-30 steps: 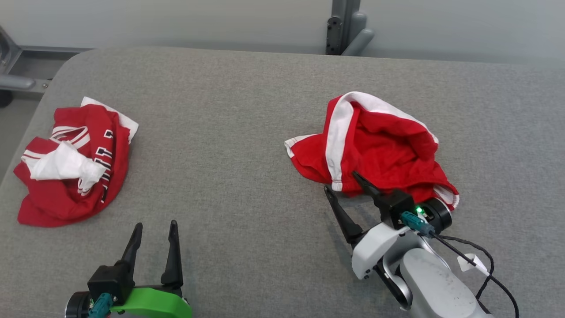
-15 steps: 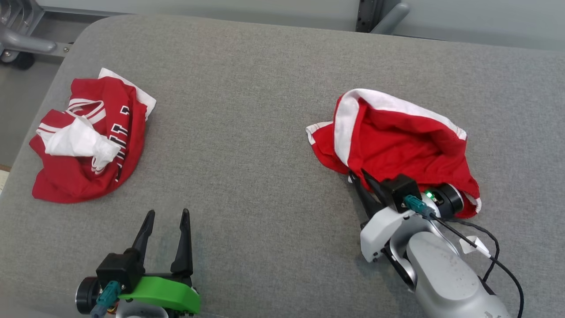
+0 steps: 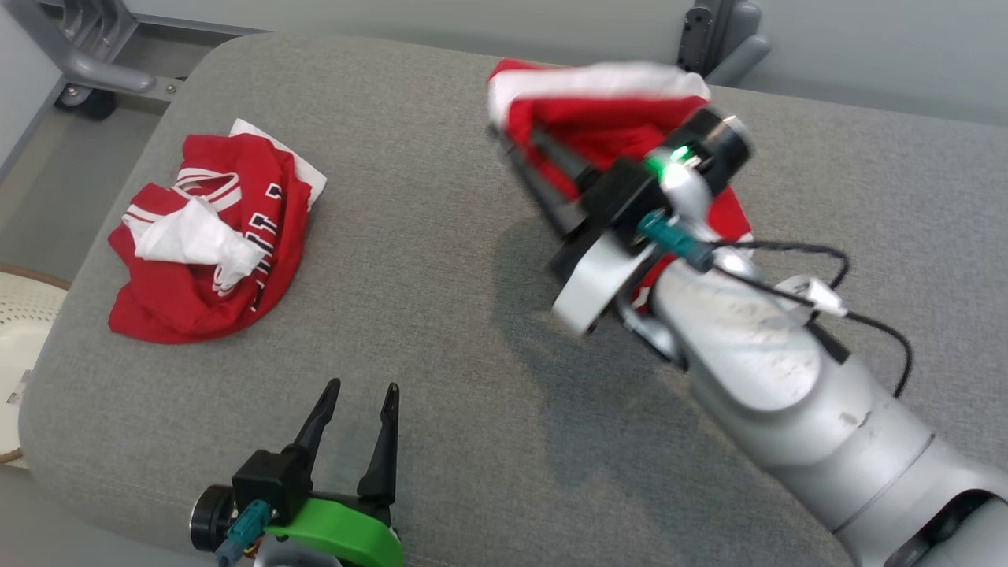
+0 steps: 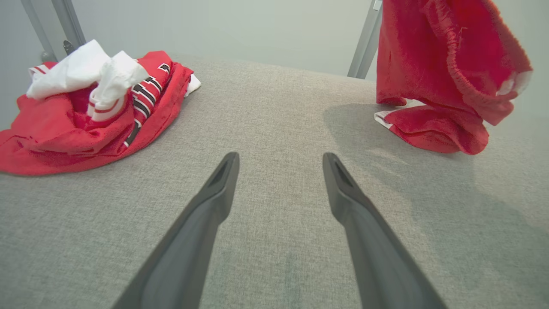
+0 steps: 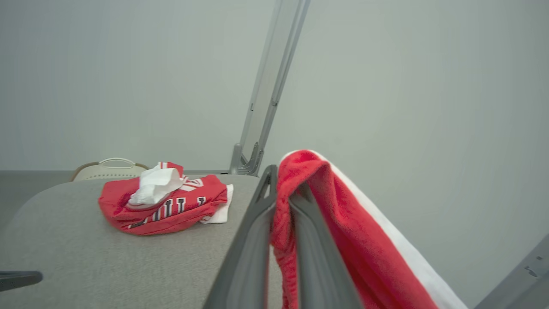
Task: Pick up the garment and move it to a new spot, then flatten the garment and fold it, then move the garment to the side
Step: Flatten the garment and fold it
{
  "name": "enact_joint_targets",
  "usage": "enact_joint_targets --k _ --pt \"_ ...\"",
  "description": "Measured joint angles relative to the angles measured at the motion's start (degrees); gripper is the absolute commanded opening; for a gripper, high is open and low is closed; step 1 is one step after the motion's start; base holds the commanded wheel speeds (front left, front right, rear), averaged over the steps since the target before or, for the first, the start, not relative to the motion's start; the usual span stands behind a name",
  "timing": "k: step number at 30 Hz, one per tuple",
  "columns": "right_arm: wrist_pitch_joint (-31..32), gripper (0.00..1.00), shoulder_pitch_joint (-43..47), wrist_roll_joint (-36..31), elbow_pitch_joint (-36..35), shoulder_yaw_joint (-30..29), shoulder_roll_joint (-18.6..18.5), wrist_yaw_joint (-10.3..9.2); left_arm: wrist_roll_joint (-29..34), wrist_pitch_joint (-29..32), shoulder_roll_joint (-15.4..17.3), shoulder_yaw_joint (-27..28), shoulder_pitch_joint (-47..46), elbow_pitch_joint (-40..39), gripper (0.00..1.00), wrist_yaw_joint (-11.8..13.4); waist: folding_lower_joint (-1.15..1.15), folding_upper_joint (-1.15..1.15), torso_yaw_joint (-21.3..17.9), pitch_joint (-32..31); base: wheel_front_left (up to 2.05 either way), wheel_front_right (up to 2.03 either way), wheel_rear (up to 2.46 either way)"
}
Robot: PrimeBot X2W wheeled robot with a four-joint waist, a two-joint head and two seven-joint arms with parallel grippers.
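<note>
At upper centre of the head view, the right hand (image 3: 516,157), open beside the cloth a second ago, now pinches the red garment (image 3: 575,110) and lifts it mostly off the desk (image 3: 425,260), so the move to a new spot is starting, while the left hand (image 3: 363,390) waits open at lower left.

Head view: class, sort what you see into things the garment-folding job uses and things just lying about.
In use: red garment with white band; right gripper shut on it; grey table.
Lying about: crumpled red-and-white jersey; pale basket; metal frame.
</note>
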Motion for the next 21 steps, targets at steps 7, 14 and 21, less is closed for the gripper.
enact_joint_targets --k 7,14,21 --pt "0.00 0.00 1.35 16.79 -0.64 30.06 -5.76 0.07 -0.21 0.00 0.08 1.26 2.29 0.68 1.00 0.10 0.00 0.00 1.43 -1.58 0.00 0.00 0.00" --pt "0.01 0.00 4.46 24.28 4.46 35.45 -14.51 0.07 0.02 0.00 0.04 1.13 1.50 0.49 1.00 -0.02 0.00 0.00 -1.06 -1.55 0.00 0.00 0.00" --pt "0.00 0.00 5.63 28.18 10.47 29.20 -20.78 0.07 0.86 0.00 0.04 1.30 -0.69 0.26 1.00 -0.48 0.00 0.00 -6.49 -0.54 0.00 0.00 0.00"
